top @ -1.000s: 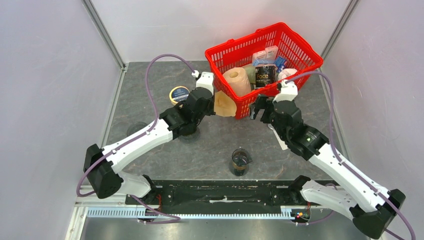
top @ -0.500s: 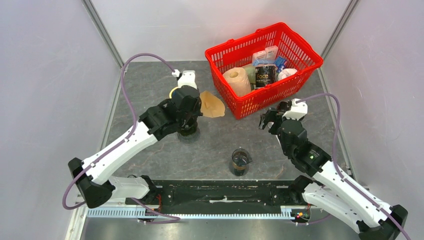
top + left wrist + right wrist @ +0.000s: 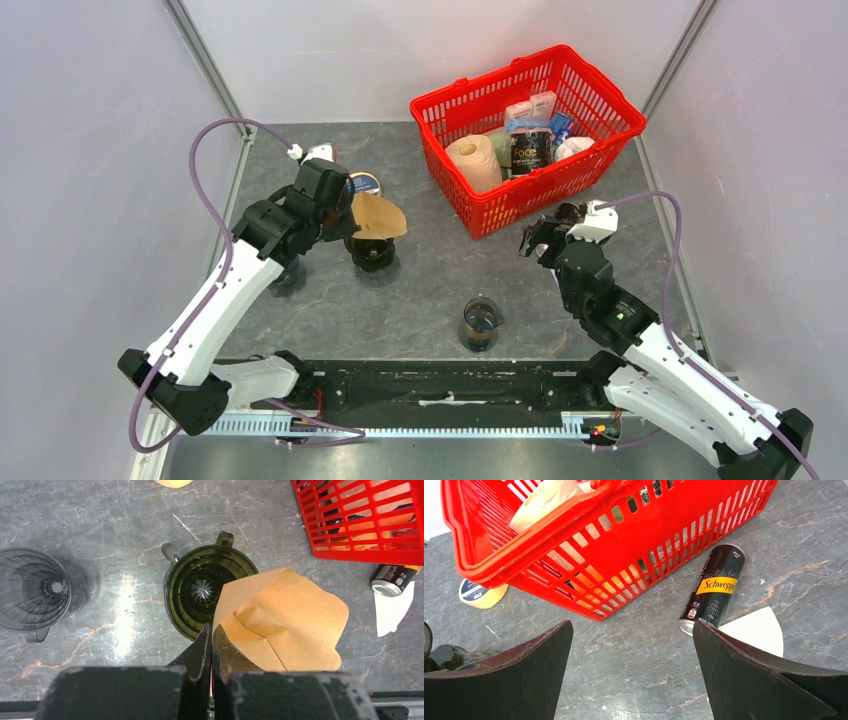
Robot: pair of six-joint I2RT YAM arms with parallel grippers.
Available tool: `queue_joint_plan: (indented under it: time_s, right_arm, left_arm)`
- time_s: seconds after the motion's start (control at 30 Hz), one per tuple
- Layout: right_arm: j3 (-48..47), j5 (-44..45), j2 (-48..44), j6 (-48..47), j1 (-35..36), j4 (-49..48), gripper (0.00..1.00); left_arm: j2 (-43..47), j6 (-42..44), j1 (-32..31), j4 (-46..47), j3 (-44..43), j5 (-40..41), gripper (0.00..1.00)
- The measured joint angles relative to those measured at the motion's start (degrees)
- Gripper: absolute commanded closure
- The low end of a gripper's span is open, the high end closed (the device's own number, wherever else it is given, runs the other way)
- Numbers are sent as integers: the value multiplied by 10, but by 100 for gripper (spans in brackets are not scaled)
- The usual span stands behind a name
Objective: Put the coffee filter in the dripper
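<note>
Across the grey marbled counter (image 3: pixel 430 290), the scene has shifted leftward in the past second. The white-and-black left arm (image 3: pixel 215 300) has swung clear of the red plastic mesh basket (image 3: pixel 520 205), where it was working a second ago. With it comes the brown paper coffee filter (image 3: pixel 378 216), now hanging in the air just above the dark, ribbed cone dripper (image 3: pixel 372 255). The white-and-black right arm (image 3: pixel 650 345) has pulled back only slightly from the basket's front wall, on the right side of the counter.

By the look of it, the carry is nearly finished and the placing is not yet done. From the left wrist, the filter (image 3: pixel 285 615) overlaps only the dripper's (image 3: pixel 197 592) right rim, and most of the mouth lies uncovered. The filter is opened out into a cone, so it likely needs centring and lowering point-first before release.

The left arm reaches forward and inward, elbow raised, wrist tipped down over the dripper. Its left end effector (image 3: pixel 210 630) is clenched on the filter's near corner, its fingers pressed together on the paper. The right arm rests bent with its wrist facing the basket. The right end effector (image 3: pixel 631 630) is released, spread wide and holding nothing, above a black drinks can (image 3: pixel 714 590) lying on the counter.
</note>
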State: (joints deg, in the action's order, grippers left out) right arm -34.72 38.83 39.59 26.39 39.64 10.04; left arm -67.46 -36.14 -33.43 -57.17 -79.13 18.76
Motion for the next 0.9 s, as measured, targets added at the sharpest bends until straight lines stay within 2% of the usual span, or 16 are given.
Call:
queue_joint_plan:
  time_s: [0.43,0.67,0.9]
  right_arm:
    - [0,0,11,-1,0,-1,3]
    - [0,0,17,-1,0,-1,3]
    - [0,0,19,-1,0,-1,3]
  left_arm:
    - [-31,-1,56,-20,12,-71,97]
    - [-51,0,70,-25,18,-100,93]
    - [-61,-1,80,-26,26,-108,82]
